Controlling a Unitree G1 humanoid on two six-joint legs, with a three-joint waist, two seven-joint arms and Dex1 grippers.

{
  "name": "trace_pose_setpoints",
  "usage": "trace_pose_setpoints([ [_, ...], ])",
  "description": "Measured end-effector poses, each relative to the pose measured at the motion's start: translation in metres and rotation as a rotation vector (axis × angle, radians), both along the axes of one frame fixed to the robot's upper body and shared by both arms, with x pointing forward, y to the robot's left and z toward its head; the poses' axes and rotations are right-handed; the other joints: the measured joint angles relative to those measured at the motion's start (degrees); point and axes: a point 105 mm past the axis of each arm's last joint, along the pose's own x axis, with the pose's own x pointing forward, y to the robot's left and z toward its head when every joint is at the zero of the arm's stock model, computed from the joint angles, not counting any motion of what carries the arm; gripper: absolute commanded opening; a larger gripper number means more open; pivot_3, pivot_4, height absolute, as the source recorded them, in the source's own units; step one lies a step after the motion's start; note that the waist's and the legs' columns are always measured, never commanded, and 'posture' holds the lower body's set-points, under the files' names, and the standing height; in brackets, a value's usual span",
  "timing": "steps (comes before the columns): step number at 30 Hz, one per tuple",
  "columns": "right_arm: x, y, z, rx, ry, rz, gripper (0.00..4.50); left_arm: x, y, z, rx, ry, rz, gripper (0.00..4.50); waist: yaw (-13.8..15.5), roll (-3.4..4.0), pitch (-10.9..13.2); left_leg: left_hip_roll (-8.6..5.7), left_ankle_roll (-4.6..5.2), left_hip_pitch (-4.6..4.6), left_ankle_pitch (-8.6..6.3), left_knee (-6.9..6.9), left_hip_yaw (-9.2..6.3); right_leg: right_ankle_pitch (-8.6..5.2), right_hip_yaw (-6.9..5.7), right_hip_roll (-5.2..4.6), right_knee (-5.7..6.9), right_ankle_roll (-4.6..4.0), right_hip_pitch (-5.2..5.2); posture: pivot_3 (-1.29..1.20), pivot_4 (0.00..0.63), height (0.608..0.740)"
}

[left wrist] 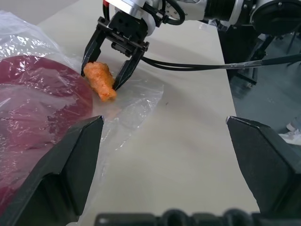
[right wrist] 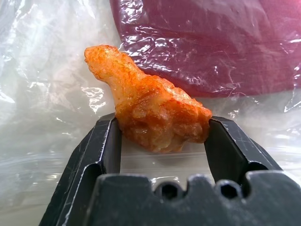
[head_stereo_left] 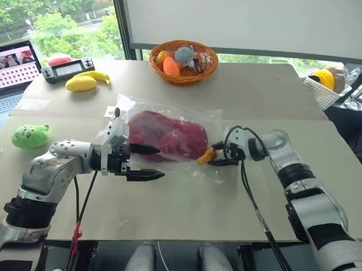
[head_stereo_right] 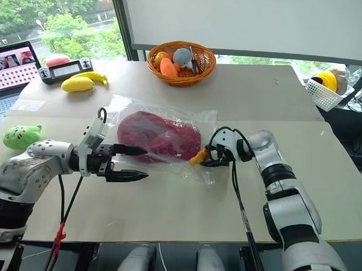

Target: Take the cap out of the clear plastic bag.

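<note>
Beige table (head_stereo_left: 184,207), maroon cap (head_stereo_left: 167,135) in clear plastic bag (head_stereo_left: 212,118), left pincer (head_stereo_left: 145,162) spread, right pincer (right wrist: 162,141) pinching orange toy (right wrist: 146,104)

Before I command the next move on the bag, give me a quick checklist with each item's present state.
1. Cap inside the clear plastic bag: not ok, it is not yet out.
2. Left tool free to grasp: ok, fingers wide apart, nothing between them, beside the bag.
3. Right tool free: not ok, its fingers flank a small orange toy and touch both its sides.
4. Toy outside or inside the bag: outside; it lies over plastic film.
5. Bag flat on the table: ok.
6. Which end of the bag is open: cannot tell.
</note>
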Motion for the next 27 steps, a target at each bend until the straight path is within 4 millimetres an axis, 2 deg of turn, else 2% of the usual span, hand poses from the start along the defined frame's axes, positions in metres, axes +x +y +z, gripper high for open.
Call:
trace_pose_setpoints([
  [4,-0.002,-0.001,0.011,0.113,0.051,-0.045,2.38,0.001,0.000,0.001,-0.006,-0.001,-0.006,4.50,0.0,0.03,0.0,-0.01,0.00,-0.08,0.00,0.00,0.00,0.00,0.00,-0.01,0.00,0.00,-0.07,0.00,0.150,0.733],
  [7,0.003,-0.009,0.036,0.252,0.049,-0.118,2.38,0.002,-0.002,0.001,-0.018,0.003,-0.014,4.50,0.1,0.03,0.0,0.00,0.00,-0.07,0.00,0.00,0.00,0.00,0.00,0.00,0.01,0.00,-0.06,0.00,0.150,0.733],
  [10,0.010,-0.018,0.058,0.405,0.032,-0.212,2.38,0.002,-0.003,0.001,-0.014,0.002,-0.016,4.50,0.0,0.03,0.0,0.00,0.00,-0.06,0.00,0.00,0.00,0.00,0.00,0.00,0.01,0.00,-0.06,0.00,0.150,0.733],
  [14,0.027,-0.036,0.068,0.531,-0.021,-0.405,2.38,0.002,-0.004,0.000,-0.006,0.002,-0.019,4.50,0.1,0.03,0.0,-0.01,0.00,-0.07,0.00,-0.01,0.00,0.00,0.00,-0.01,0.01,0.00,-0.06,0.00,0.150,0.733],
  [17,0.044,-0.061,0.064,0.579,-0.072,-0.612,2.38,0.001,-0.005,-0.001,-0.007,0.005,-0.028,4.50,0.1,0.03,0.0,-0.01,0.00,-0.08,0.00,-0.02,0.02,0.00,0.00,-0.02,-0.02,-0.01,-0.07,0.00,0.150,0.733],
  [20,0.061,-0.107,0.056,0.536,-0.173,-0.921,2.38,0.001,-0.006,-0.002,-0.005,0.007,-0.032,4.50,0.2,0.03,0.0,-0.03,0.00,-0.10,0.00,-0.07,0.02,0.01,0.00,-0.03,-0.07,-0.01,-0.07,0.00,0.150,0.733],
  [23,0.062,-0.142,0.045,0.446,-0.227,-1.129,2.38,0.001,-0.006,-0.002,-0.004,0.006,-0.032,4.50,0.1,0.03,0.0,-0.04,0.00,-0.12,0.00,-0.11,0.05,0.01,0.04,-0.04,-0.11,-0.02,-0.09,0.00,0.150,0.733],
  [25,0.057,-0.173,0.031,0.389,-0.243,-1.325,2.38,0.001,-0.006,-0.002,-0.003,0.006,-0.032,4.50,0.0,0.03,0.0,-0.04,0.00,-0.12,0.00,-0.13,0.05,0.01,0.04,-0.04,-0.11,-0.03,-0.10,0.00,0.150,0.733],
  [27,0.049,-0.192,0.018,0.366,-0.217,-1.464,2.38,0.001,-0.006,-0.002,-0.003,0.006,-0.030,4.50,-0.1,0.03,0.0,-0.04,0.00,-0.11,0.00,-0.13,0.05,0.01,0.05,-0.03,-0.10,-0.03,-0.09,0.00,0.150,0.733],
])
